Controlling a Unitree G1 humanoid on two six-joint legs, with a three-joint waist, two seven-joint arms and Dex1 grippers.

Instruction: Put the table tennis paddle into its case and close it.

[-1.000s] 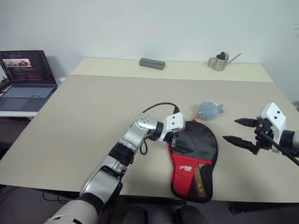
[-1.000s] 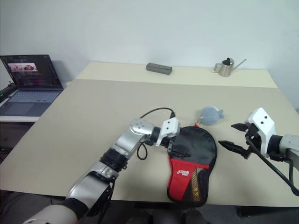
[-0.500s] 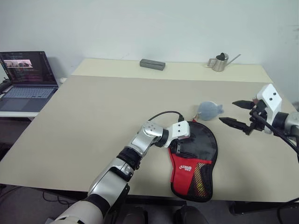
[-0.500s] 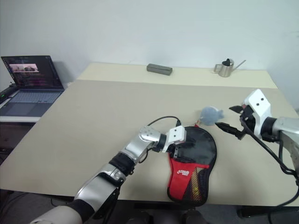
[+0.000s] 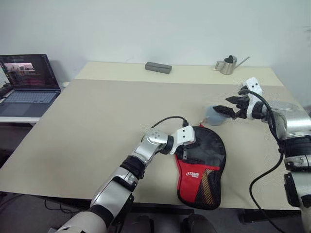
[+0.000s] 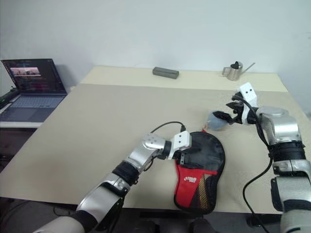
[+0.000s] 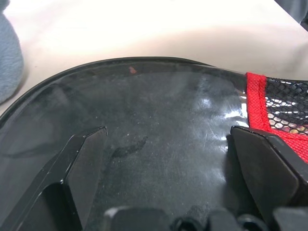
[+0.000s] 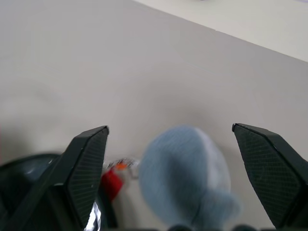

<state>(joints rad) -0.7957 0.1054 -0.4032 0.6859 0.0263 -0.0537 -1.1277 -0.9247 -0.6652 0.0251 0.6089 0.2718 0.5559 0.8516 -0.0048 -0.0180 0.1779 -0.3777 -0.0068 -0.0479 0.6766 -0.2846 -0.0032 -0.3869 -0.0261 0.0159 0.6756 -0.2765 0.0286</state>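
— Left eye view: where's the black and red paddle-shaped fabric case?
— Near the table's front edge; left gripper spread wide over its clear side.
— Right gripper?
— Wide open above the fluffy grey charm.

The left gripper is pointing down with fingers wide apart. The right gripper is reaching out, fingers spread wide.

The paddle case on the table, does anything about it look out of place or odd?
Nothing looks damaged or spilled. The case lies flat near the table's front edge, and its grey fluffy charm rests on the table just beyond its rounded end. The open left gripper sits over the clear side.
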